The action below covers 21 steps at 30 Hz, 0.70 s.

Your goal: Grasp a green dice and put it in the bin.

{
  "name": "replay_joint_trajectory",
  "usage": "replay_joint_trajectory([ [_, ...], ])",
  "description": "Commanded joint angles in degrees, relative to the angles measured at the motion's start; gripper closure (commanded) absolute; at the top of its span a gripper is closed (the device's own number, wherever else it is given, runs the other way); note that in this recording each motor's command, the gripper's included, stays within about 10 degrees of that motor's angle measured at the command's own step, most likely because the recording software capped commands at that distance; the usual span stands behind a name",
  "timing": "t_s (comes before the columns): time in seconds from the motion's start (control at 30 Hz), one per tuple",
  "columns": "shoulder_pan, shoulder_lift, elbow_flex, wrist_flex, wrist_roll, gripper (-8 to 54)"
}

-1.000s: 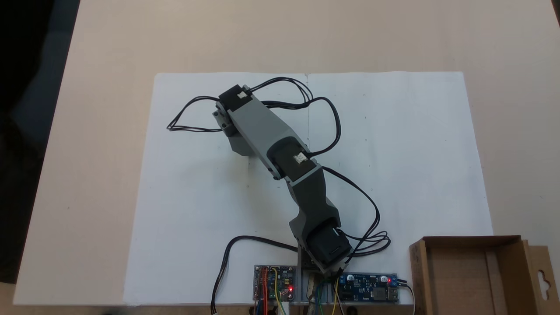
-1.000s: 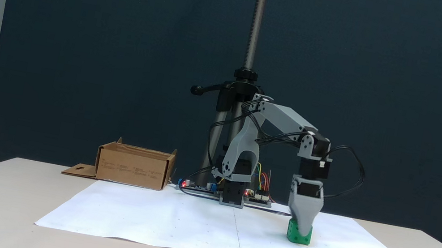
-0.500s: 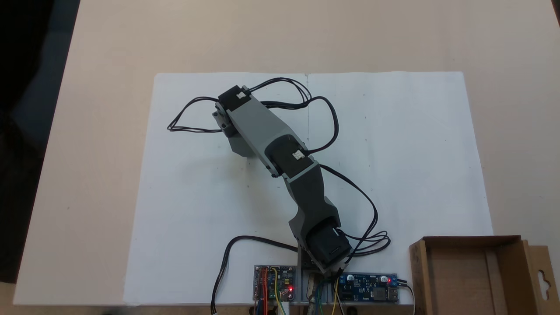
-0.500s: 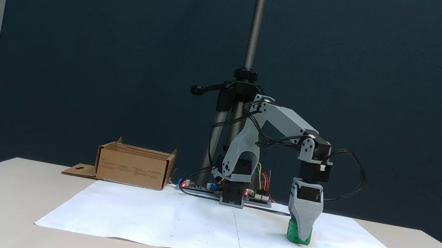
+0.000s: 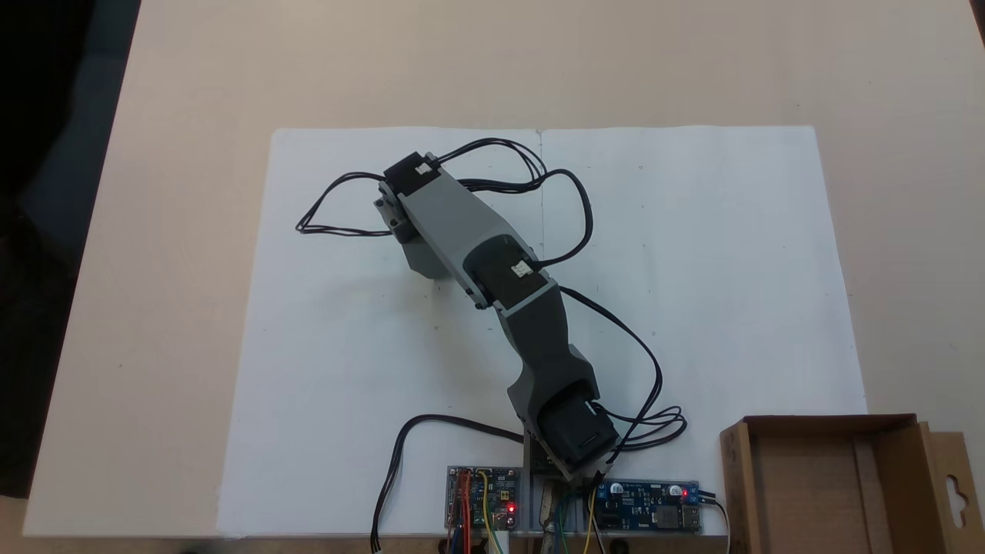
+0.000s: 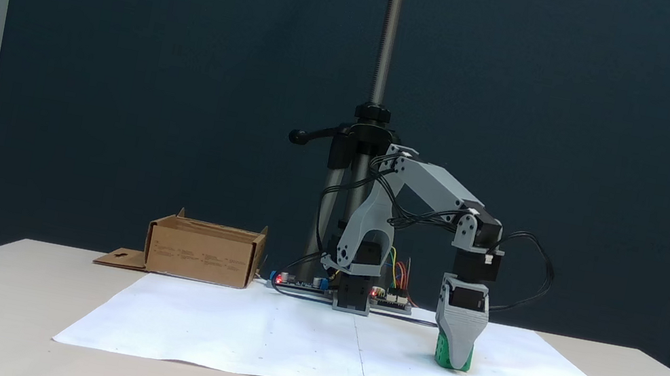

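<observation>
In a fixed view from the side, the green dice (image 6: 441,354) sits on the white paper, right of the arm's base. My gripper (image 6: 456,362) points straight down over it. Its grey front jaw covers most of the dice and reaches almost to the paper. The other jaw lies behind it, so the gap cannot be judged. From above, the arm (image 5: 454,219) hides the dice and the jaw tips. The bin (image 6: 203,252) is a brown cardboard box far to the left of the base. From above, the bin (image 5: 735,485) sits at the lower right and looks empty.
White paper (image 5: 692,269) covers the middle of the table. Circuit boards (image 5: 481,492) and loose black cables (image 5: 338,204) lie around the arm's base. A tripod pole (image 6: 386,52) and a dark blue partition stand behind the base.
The gripper has sunk lower over the green dice, and the forearm has dropped slightly. The dice and the bin have not moved.
</observation>
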Motion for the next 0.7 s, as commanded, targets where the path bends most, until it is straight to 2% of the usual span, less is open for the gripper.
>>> replay_joint_trajectory([
  [0.0,-0.4,1.0,-1.9,-3.0,4.0,5.8],
  [0.57,0.6,0.3,-1.9,-3.3,4.0,6.9],
  [0.67,0.8,0.3,-1.9,-3.3,4.0,10.1],
])
